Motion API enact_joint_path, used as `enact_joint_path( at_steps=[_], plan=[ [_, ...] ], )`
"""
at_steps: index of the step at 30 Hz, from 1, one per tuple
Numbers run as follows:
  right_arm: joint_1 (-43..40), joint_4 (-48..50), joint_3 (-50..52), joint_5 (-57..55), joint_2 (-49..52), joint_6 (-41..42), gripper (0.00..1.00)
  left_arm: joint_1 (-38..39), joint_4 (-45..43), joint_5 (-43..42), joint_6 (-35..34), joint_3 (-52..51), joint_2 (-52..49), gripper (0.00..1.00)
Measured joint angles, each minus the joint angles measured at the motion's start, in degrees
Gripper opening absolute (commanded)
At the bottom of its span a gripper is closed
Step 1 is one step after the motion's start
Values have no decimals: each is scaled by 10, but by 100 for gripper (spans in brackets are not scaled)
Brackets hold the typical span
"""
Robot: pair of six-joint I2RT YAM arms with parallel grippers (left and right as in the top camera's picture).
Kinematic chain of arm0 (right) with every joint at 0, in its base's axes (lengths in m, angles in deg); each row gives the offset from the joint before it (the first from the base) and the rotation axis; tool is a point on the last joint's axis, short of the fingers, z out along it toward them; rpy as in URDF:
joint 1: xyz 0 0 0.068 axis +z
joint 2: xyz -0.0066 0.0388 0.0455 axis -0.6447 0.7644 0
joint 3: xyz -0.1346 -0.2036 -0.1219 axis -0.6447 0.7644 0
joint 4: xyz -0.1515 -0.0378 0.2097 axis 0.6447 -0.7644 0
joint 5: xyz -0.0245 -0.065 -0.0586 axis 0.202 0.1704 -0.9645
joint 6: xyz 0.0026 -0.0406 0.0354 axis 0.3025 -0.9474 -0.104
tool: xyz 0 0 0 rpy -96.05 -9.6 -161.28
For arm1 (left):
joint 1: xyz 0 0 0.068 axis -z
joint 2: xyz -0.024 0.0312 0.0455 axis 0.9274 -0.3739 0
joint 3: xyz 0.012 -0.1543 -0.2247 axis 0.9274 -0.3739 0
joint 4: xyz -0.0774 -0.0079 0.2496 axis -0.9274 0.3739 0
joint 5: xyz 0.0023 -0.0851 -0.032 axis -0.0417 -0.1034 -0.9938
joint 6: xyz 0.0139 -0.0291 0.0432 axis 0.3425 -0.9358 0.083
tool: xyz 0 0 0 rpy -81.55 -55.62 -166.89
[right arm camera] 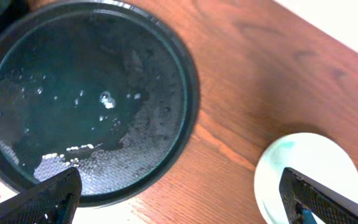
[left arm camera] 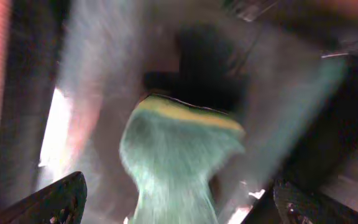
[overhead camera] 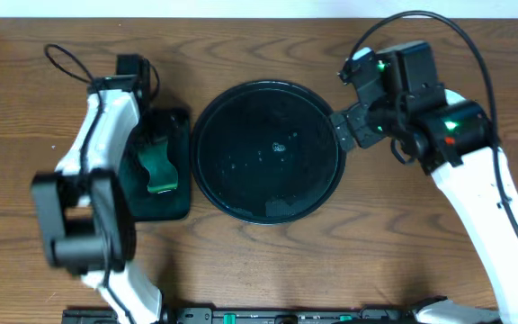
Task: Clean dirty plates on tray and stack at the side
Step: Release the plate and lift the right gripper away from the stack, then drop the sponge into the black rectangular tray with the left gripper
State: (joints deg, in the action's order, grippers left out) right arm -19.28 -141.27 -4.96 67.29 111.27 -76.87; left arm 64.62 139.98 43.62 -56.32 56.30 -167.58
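right pincer (right arm camera: 179, 186) partly hides a pale plate (right arm camera: 303, 168), perhaps a stack.

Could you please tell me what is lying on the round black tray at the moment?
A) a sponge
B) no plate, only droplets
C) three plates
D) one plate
B: the tray holds only droplets in the overhead and right wrist views, while a plate sits on the table beside it.
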Motion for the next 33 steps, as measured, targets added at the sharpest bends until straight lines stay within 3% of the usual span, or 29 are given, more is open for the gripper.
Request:
enact_joint_path(
  at_steps=[6, 20, 25, 33],
  plan=[
    [0, -2, 0, -34, -27, 0, 99, 11, 7, 0, 35, 0, 208, 96],
    [0, -7, 0, -119, -71, -34, 99, 71, 112, 0, 81, 1, 621, 96],
    [0, 0, 0, -123, -119, -42, 99, 73, 183, 0, 92, 2, 753, 96],
    [0, 0, 0, -126, -126, -46, 99, 73, 349, 2, 97, 3, 871, 96]
  ],
)
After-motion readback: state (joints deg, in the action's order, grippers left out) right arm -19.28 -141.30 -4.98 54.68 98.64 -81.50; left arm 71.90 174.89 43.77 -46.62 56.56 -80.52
